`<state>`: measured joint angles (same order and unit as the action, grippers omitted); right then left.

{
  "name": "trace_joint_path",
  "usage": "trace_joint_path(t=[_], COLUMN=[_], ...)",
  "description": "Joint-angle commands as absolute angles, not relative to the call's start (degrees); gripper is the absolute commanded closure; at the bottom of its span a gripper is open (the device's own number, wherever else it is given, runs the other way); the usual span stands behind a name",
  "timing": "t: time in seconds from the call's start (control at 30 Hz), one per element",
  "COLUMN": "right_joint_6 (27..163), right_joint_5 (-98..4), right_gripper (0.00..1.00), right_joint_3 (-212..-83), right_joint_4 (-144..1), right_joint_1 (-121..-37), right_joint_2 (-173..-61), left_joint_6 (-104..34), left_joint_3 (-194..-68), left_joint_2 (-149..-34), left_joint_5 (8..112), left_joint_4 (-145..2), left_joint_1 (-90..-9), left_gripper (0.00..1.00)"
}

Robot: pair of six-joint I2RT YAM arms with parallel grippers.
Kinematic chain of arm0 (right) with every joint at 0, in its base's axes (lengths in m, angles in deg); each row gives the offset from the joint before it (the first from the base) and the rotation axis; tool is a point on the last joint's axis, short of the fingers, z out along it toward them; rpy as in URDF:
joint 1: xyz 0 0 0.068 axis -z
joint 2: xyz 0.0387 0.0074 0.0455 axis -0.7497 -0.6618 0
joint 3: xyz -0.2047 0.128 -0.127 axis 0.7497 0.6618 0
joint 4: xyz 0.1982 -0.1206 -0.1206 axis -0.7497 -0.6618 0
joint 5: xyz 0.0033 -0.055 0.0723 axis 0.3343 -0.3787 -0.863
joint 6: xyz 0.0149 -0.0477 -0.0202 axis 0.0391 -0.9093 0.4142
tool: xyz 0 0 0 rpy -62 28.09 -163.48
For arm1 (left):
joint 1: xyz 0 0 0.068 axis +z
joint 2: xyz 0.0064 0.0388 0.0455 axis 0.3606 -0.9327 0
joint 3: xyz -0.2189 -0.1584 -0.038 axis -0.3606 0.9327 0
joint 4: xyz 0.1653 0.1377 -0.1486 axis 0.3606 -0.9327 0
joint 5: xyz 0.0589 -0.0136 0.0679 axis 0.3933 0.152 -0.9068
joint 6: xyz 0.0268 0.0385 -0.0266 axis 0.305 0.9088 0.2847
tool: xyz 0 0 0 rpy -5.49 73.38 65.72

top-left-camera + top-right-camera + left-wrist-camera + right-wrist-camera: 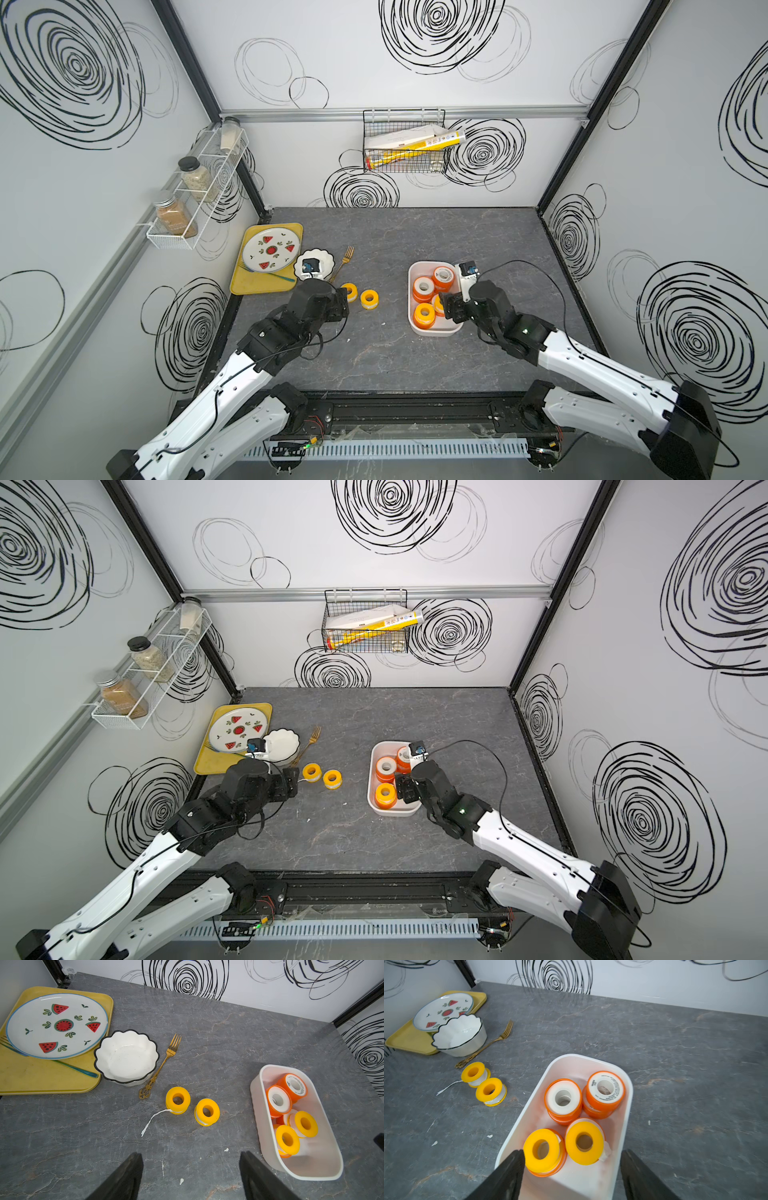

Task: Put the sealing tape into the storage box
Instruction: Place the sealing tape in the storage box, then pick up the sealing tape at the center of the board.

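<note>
Orange sealing tape (550,1173) half-hidden under yellow; left hand (191,1154), right hand (572,1151) wide, empty.

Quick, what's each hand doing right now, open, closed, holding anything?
Left hand: open, empty, near two loose yellow spools.
Right hand: open, holding nothing, over the storage box.

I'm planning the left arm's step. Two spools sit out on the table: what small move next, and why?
Probably lower the left gripper around the yellow spool with the loose tape end: its jaws stand open and empty just short of it, and that spool lies outside the storage box.
</note>
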<state>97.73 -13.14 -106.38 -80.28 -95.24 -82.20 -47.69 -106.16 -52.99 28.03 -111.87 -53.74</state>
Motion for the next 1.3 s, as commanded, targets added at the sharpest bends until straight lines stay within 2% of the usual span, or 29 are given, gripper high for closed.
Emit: trace_joint_path(t=[0.0, 0.2, 0.33, 0.57, 0.77, 1.27], right_joint_6=[100.3, 104.36, 104.97, 107.26, 107.43, 107.69], right_joint_5=[-3.37, 3.63, 5.15, 6.02, 6.09, 6.17], right_gripper=[0.21, 0.15, 0.13, 0.12, 0.12, 0.12], right_joint_3=[-101.18, -91.07, -88.77, -86.74, -86.36, -85.57], right_joint_4=[-74.85, -70.86, -71.32, -71.52, -71.6, -71.96], right_joint_1=[-95.24, -94.89, -94.8, -94.8, -94.8, -94.8], right_joint_2=[-76.84, -66.48, -61.0, -58.38, -57.51, -55.12], left_joint_6=[-46.94, -46.92, -46.97, -49.69, -54.64, -56.6], left_joint_3=[-105.68, -105.71, -105.77, -107.11, -105.17, -104.82], left_joint_2=[-53.32, -53.88, -54.4, -57.47, -66.51, -90.93], left_joint_5=[27.98, 27.97, 28.17, 29.23, 34.69, 35.35], left_joint_4=[-109.33, -109.42, -109.42, -110.47, -104.94, -90.58], left_joint_1=[-53.4, -53.4, -53.43, -53.75, -53.83, -55.94], left_gripper=[0.2, 0.2, 0.2, 0.18, 0.18, 0.13])
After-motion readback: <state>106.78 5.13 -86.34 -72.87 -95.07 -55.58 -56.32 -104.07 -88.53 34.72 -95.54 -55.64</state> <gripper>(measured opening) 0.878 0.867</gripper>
